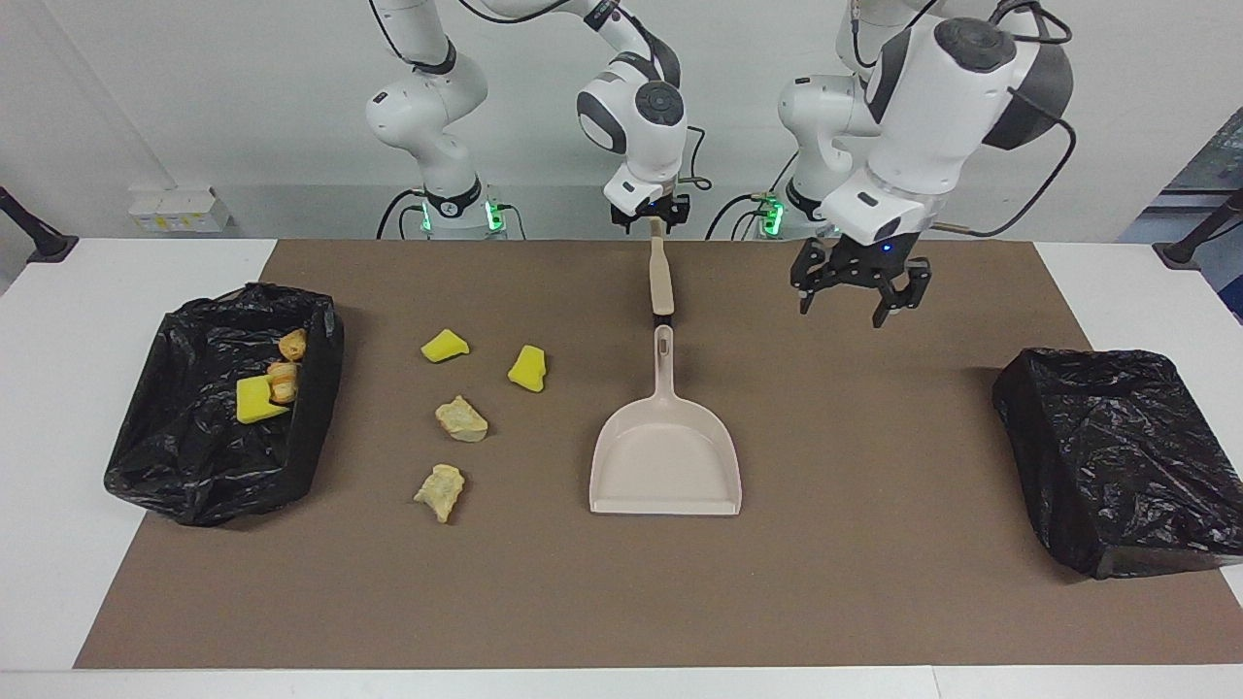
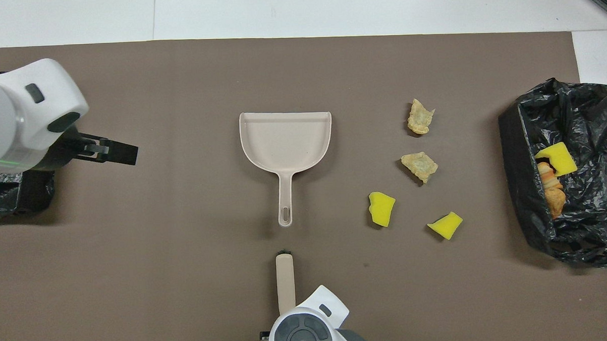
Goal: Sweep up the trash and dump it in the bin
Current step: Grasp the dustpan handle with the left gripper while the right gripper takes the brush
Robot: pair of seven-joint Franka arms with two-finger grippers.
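Here, at the worktop's robot-side edge, the right gripper sits on the end of the beige stick; whether it has clamped on cannot be told. It should grip squarely before lifting. The left gripper hangs open and empty. Farther out lie the dustpan mid-worktop and four trash pieces beside the bin.

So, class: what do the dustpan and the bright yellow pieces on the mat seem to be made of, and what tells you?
Dustpan: probably moulded plastic, smooth and matte beige, with thin even walls and a slotted handle.
Yellow pieces: likely foam sponge, going by their dull surfaces and rough-cut edges.
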